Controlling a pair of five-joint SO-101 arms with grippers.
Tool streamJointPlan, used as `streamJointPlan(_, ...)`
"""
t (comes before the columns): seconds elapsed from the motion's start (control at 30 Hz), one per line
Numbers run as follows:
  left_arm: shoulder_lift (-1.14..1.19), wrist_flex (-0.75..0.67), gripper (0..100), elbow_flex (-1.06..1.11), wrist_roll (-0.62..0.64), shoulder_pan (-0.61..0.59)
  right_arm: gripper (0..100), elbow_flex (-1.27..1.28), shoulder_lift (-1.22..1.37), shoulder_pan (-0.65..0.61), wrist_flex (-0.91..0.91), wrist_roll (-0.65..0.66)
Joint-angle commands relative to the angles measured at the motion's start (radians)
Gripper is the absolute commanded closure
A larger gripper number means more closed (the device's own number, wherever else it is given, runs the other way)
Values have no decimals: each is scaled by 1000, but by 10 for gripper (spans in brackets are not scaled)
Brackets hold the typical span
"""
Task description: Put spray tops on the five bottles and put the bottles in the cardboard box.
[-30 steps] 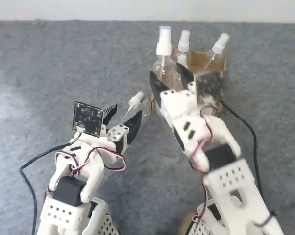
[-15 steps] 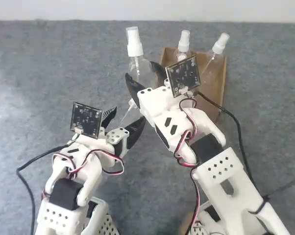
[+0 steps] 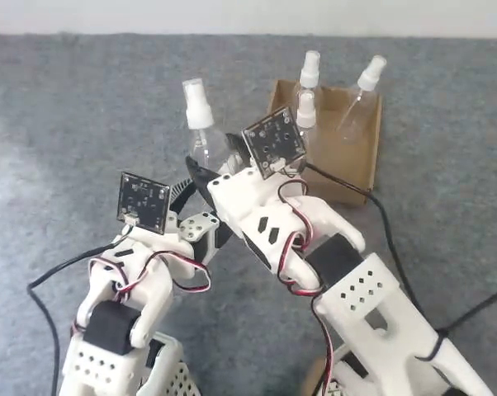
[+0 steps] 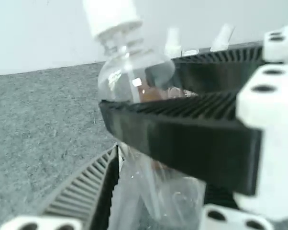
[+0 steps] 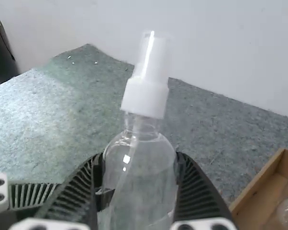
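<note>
five bottles, two grippers, one box. on the left, the left gripper (image 3: 196, 216) has a clear bottle (image 4: 158, 196) right at it; whether it grips cannot be told. in the middle, the right gripper (image 5: 139, 188) is clamped around the belly of an upright bottle (image 3: 201, 142), its spray top (image 3: 196, 101) above the gripper. on the right, three topped bottles (image 3: 369, 76) stand in the cardboard box (image 3: 360, 169).

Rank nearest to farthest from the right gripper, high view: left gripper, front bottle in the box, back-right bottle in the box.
1. Left gripper: just beside the right gripper, on the arms' side.
2. Front bottle: left side of the cardboard box.
3. Back-right bottle: the box's far right corner.
</note>
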Motion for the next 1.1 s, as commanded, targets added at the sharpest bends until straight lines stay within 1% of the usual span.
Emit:
streamJointPlan(0.0,0,-31,735,-5,5,-11,992,-112,-91,5,90,-8)
streamJointPlan(0.27,0,-31,735,-5,5,-11,992,-110,-186,61,202,-6)
streamJointPlan(0.4,0,-29,735,-4,5,-11,992,-110,-186,87,202,-6)
streamJointPlan(0.47,0,-28,735,-4,5,-11,992,-112,-185,119,197,-6)
streamJointPlan(0.53,0,-26,737,-2,5,-11,992,-126,-186,185,197,5)
streamJointPlan(0.73,0,-26,738,-2,5,-9,992,-215,-189,472,197,163)
streamJointPlan(0.8,0,-26,739,-2,5,-9,992,-216,-193,561,199,176)
streamJointPlan(0.9,0,-29,739,-2,5,-9,992,-167,-194,648,186,178)
streamJointPlan(0.97,0,-29,739,-2,5,-9,992,-91,-196,674,120,180)
streamJointPlan(1.07,0,-29,739,-1,5,-9,992,51,-185,702,-59,186)
